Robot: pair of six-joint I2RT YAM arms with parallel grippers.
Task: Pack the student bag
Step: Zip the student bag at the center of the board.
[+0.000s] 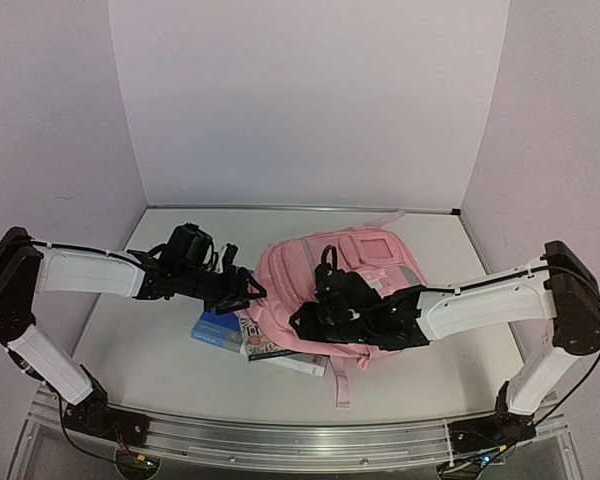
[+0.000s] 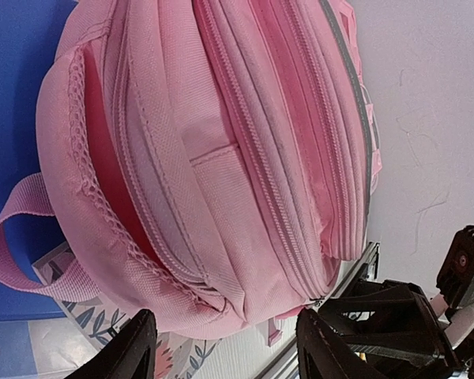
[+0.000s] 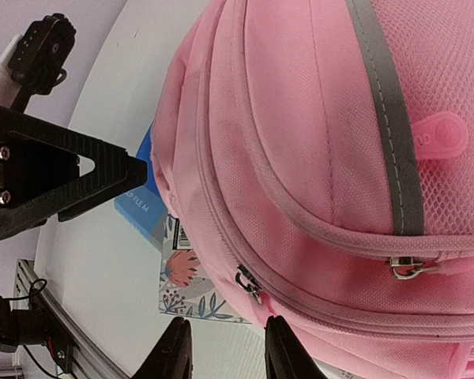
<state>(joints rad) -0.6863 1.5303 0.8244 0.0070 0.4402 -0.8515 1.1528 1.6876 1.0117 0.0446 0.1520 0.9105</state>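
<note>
The left gripper (image 2: 225,347) is hovering spread wide at the bag's (image 1: 300,270) end, pinching nothing. The bag is lying mid-table, partly over a blue folder (image 1: 215,330). The right gripper (image 3: 225,347), jaws narrowly apart and empty, is nearing the zip pull (image 3: 249,286); it should be pinching the tab squarely.

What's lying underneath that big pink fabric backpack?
Poking out from under the big pink fabric backpack are a flat blue packet, a white floral-patterned book and another white item. How far they reach beneath it, and whether anything else lies there, is covered by the bag.
</note>
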